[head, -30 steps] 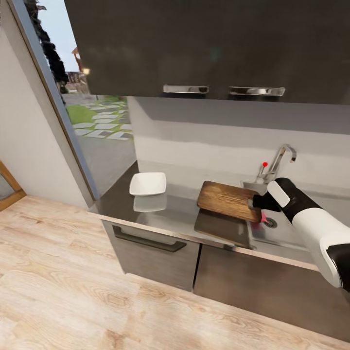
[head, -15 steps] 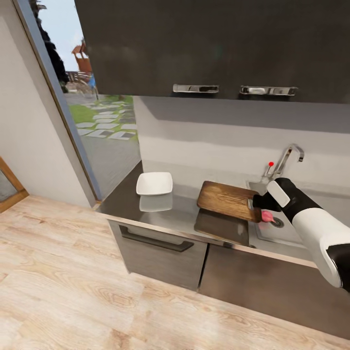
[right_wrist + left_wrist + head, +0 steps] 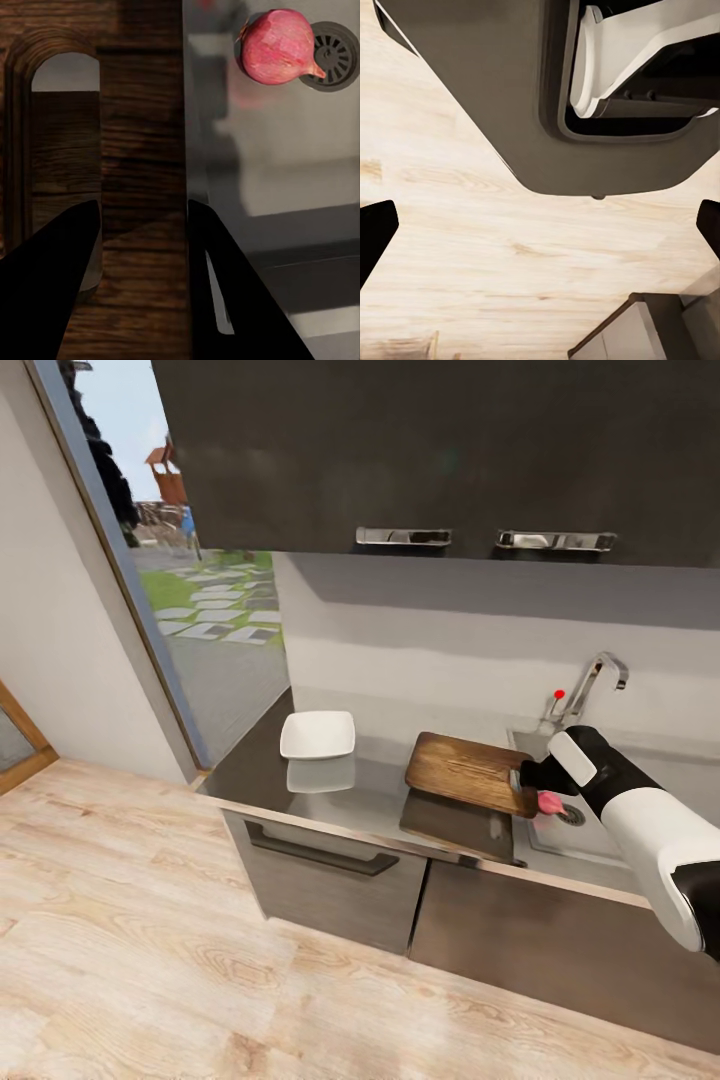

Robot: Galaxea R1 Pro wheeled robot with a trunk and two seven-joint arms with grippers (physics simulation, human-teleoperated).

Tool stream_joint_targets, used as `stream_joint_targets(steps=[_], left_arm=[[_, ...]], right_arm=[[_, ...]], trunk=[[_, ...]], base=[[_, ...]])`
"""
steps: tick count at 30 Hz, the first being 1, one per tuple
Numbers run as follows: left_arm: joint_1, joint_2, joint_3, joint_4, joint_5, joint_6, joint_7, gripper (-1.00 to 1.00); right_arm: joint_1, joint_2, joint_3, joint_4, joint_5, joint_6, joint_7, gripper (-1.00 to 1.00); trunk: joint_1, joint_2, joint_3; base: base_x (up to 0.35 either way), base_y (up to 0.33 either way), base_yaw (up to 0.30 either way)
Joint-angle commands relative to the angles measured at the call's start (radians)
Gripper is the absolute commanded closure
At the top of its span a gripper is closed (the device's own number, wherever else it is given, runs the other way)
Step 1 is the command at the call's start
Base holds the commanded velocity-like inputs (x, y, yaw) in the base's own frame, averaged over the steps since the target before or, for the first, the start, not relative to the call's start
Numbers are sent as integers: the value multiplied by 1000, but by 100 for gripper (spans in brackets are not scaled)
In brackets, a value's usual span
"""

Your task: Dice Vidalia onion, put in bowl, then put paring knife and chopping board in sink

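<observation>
The dark brown chopping board hangs just above the countertop, its right end at the sink's left rim. My right gripper is shut on that end; in the right wrist view the fingers straddle the board beside its slot hole. A pinkish onion lies in the basin next to the round drain, to the right of the board. The white bowl sits at the counter's left end. The paring knife is hidden. My left gripper is open over the floor.
Black upper cabinets with chrome handles hang low over the counter. The chrome tap with its red knob stands behind the sink. A glass door to the garden is at the left. Light wood floor lies before the cabinets.
The whole view has shifted slightly, so the bowl and tap sit a bit further right in the picture. The board stays held in my right gripper.
</observation>
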Motion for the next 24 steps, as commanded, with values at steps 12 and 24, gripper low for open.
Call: stream_joint_targets(steps=[12,24], left_arm=[[0,0,2,-3,1,-13,-1,-100],[0,0,2,-3,1,-16,-1,-100]], right_arm=[[-1,-1,8,-2,-11,2,-8,100],[-1,-1,9,-2,-11,2,-8,100]], trunk=[[1,-2,-6],[1,-2,-9]], base=[[0,0,0],[22,74,0]])
